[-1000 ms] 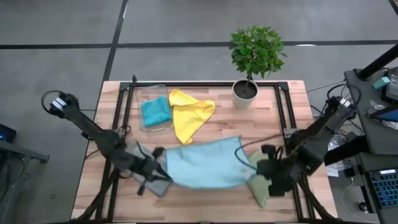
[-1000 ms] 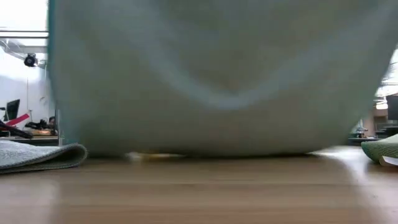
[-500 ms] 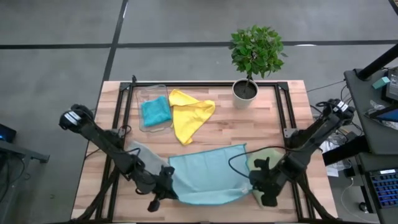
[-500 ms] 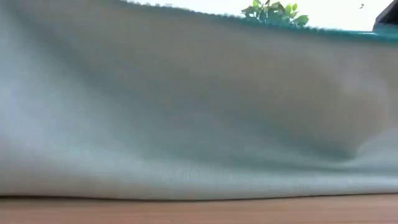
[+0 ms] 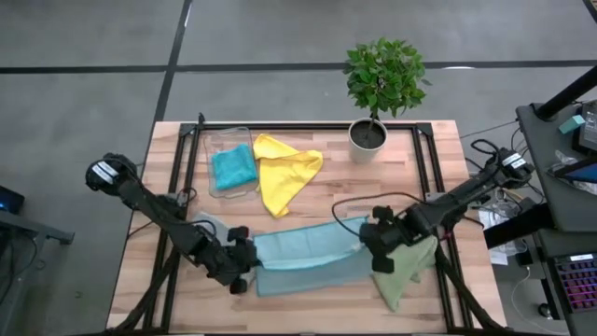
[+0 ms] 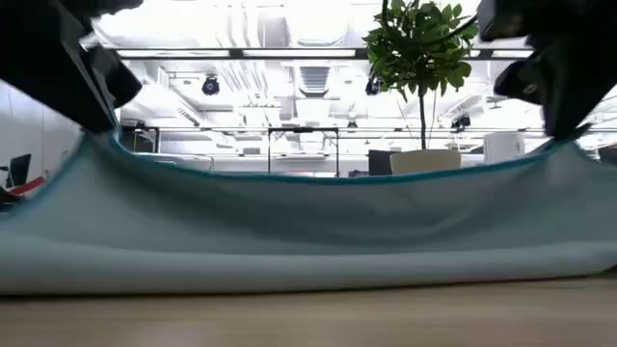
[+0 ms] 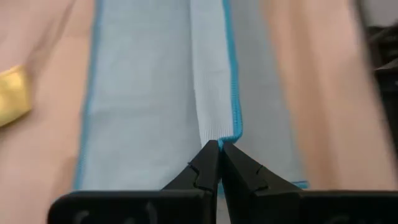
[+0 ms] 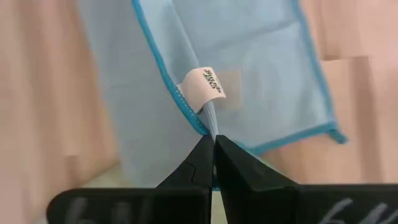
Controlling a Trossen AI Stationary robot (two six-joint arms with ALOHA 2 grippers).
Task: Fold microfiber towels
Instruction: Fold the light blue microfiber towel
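The first fold of the light blue towel [image 5: 308, 257] is under way near the worktop's [image 5: 326, 191] front edge. The left gripper [image 7: 219, 163] pinches one corner shut; the right gripper [image 8: 213, 155] is clamped on the tagged corner. Next, judging by this, both corners need lowering evenly onto the towel short of the far hem before release. Half a second ago the towel lay spread wider, its held edge nearer the front.
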